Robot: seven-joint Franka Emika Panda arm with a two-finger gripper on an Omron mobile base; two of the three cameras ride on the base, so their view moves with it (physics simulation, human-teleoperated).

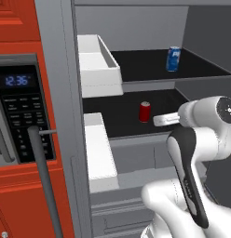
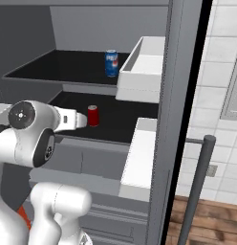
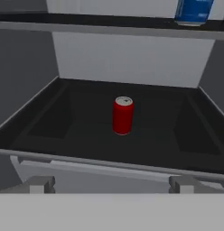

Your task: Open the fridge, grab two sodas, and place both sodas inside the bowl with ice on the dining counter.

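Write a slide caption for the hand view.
Open gripper faces the upright red soda on the fridge's black shelf, blue soda one shelf above.

Place: a home kitchen, rendered.
Appliance: open grey fridge [image 1: 61, 116] with black shelves and white door bins [image 1: 98, 58].
Built-in: microwave [image 1: 22, 109] with lit clock, set in red cabinets [image 1: 17, 23].
Wall: white tiles [image 2: 220, 72].
Floor: probably wood [image 2: 211, 222].

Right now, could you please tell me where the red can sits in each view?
Left base view: red can mid-frame, on the lower black shelf.
Right base view: left of centre, same shelf.
Hand view: dead centre.
Shared landmark: the blue can on the shelf above.
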